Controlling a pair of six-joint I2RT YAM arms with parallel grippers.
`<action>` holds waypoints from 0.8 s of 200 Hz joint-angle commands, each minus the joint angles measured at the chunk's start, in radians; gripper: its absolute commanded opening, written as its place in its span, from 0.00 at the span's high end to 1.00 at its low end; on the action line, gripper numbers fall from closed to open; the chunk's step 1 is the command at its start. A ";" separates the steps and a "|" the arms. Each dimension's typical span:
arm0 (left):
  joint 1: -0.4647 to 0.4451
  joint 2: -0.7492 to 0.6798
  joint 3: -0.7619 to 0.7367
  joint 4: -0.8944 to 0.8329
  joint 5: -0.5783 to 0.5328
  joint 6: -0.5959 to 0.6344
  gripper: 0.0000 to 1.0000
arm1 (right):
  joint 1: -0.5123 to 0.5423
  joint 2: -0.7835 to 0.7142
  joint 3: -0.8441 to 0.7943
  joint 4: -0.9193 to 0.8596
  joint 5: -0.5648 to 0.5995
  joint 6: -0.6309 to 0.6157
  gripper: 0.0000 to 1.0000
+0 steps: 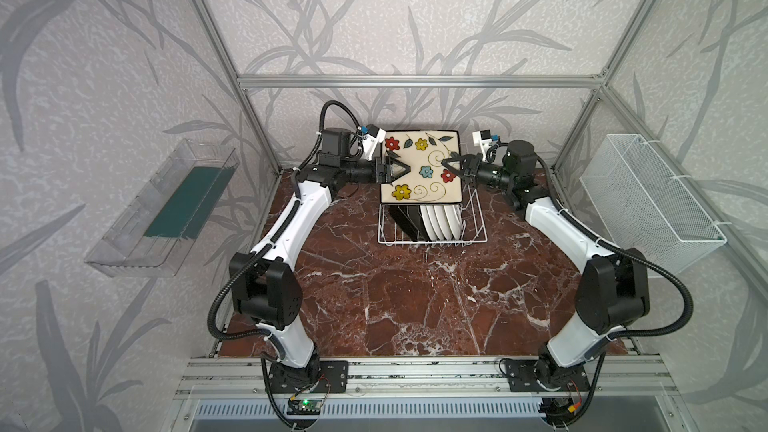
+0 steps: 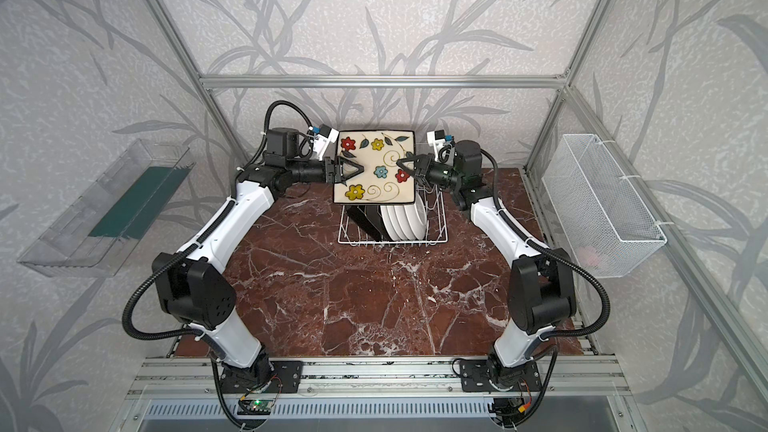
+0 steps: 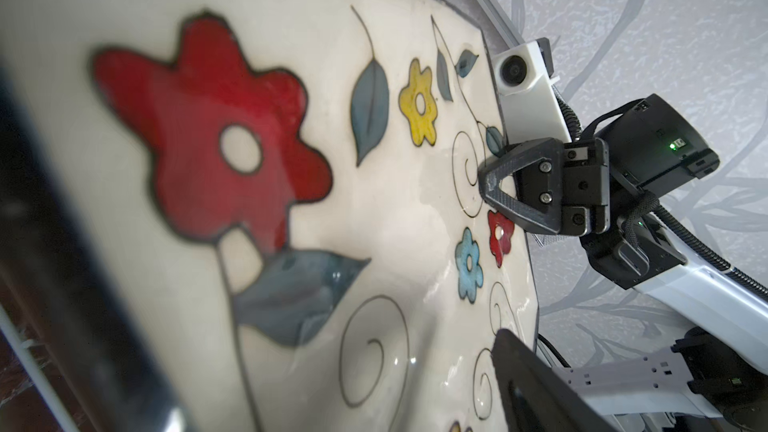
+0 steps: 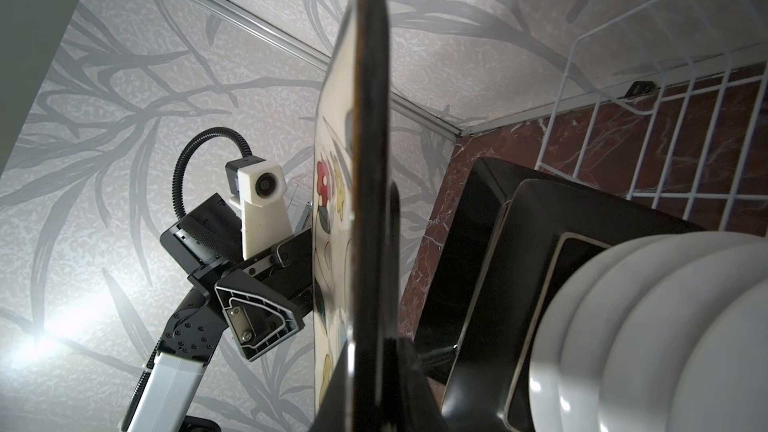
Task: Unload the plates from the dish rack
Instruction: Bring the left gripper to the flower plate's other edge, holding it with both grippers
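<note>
A square plate [image 1: 419, 168] [image 2: 374, 168] with a cream flowered face hangs tilted above the back of the dish rack [image 1: 432, 241] [image 2: 395, 241]. My right gripper [image 1: 444, 164] [image 4: 376, 371] is shut on its right edge. My left gripper [image 1: 401, 168] [image 2: 357, 169] straddles the left edge. One of its fingers [image 3: 536, 388] lies over the flowered face [image 3: 291, 201], the other is hidden underneath, and the jaws look open. Black-backed square plates [image 1: 405, 222] [image 4: 519, 243] and several round white plates [image 1: 442, 222] [image 4: 665, 326] stand on edge in the rack.
A clear plastic tray [image 1: 166, 209] hangs on the left wall and a white mesh basket [image 1: 648, 201] on the right wall. The rack sits at the back of the red marble tabletop [image 1: 395, 297]. Aluminium frame posts [image 1: 257, 139] stand behind both arms.
</note>
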 commanded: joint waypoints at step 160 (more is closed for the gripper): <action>0.004 -0.073 -0.148 0.376 0.142 -0.246 0.82 | -0.003 0.010 -0.005 0.374 -0.090 0.073 1.00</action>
